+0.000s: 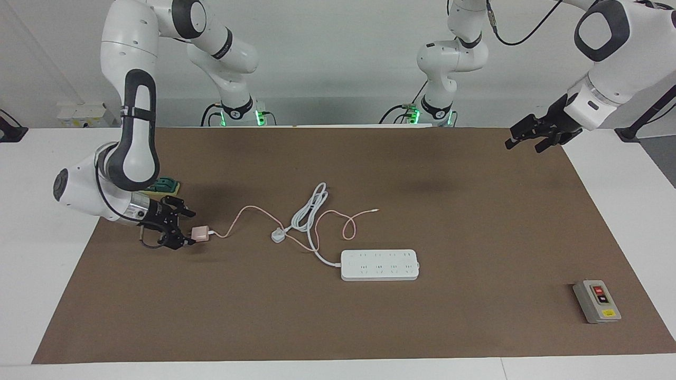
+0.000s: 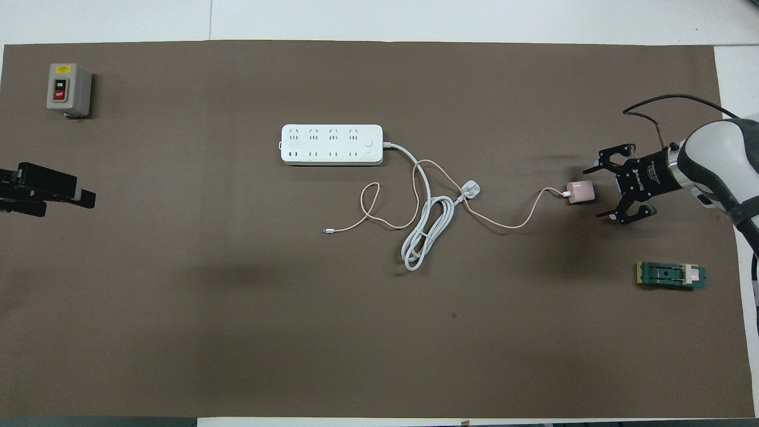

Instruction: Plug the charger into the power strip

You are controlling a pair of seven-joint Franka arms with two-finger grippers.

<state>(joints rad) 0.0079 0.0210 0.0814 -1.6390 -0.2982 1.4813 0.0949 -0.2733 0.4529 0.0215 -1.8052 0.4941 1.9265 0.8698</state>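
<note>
Right claw (image 1: 186,228): low at the right arm's end of the desk, turned sideways with its fingers spread wide to either side of the charger; from here it looks as if neither finger touches the cube, though the facing view is tight at that spot.
Charger (image 1: 200,234): small pale pink cube lying on the brown mat, just at the mouth of the right claw and well apart from the power strip.
Charger cable (image 1: 253,211): thin pink line running from the cube toward the middle of the desk, crossing the white cord and looping, its loose end lying free on the mat.
Power strip (image 1: 379,265): flat white block near the middle of the desk, sockets facing up, farther from the robots than the cord bundle.
White cord (image 1: 309,211): thick, leaves the strip's end nearest the right arm and lies in a loose coil between charger and strip, tangled across the pink cable.
White plug (image 1: 278,235): three-pin, lying on the mat beside the coil, on the pink cable's path.
Left claw (image 1: 528,136): held high over the left arm's end of the desk, moving slowly, fingers apart and holding nothing.
Grey switch box (image 1: 597,301): red and black buttons, at the left arm's end, farthest from the robots.
Green holder (image 2: 671,275): small green piece near the right arm, closer to the robots than the charger.
Desk (image 1: 475,221): white, covered by a brown mat.
</note>
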